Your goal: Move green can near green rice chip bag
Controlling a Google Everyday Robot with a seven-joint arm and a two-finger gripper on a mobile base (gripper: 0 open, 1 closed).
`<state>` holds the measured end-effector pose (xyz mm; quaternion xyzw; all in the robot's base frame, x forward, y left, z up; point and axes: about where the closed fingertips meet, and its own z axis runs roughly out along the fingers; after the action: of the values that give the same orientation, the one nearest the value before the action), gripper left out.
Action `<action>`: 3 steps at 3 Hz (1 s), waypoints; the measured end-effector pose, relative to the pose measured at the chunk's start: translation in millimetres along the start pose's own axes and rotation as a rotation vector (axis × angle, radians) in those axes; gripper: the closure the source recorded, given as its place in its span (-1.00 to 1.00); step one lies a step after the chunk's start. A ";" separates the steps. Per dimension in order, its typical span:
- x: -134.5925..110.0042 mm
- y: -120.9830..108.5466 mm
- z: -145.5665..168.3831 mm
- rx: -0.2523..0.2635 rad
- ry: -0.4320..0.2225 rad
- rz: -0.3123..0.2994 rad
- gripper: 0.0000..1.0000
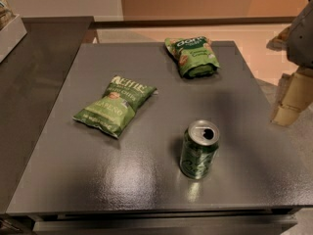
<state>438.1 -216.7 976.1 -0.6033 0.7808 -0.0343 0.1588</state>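
Observation:
The green can [199,150] stands upright on the dark grey table [146,180], near the front and right of centre; its silver top is opened. The green rice chip bag [193,56], small and dark green with white lettering, lies at the back of the table, well beyond the can. My gripper [288,102] hangs at the right edge of the view, off the table's right side, to the right of the can and a little beyond it. It holds nothing and touches nothing.
A larger, lighter green chip bag [116,104] lies left of centre on the table. A dark counter [34,72] adjoins the table on the left, with a white tray [10,33] at its far corner.

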 end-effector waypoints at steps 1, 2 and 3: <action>0.0 0.0 -0.1 0.000 0.000 0.000 -1.00; -6.1 9.5 -1.4 -0.003 -0.031 -0.030 -1.00; -13.9 27.6 4.7 -0.031 -0.103 -0.074 -1.00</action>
<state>416.8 -195.4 967.7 -0.6351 0.7492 0.0031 0.1882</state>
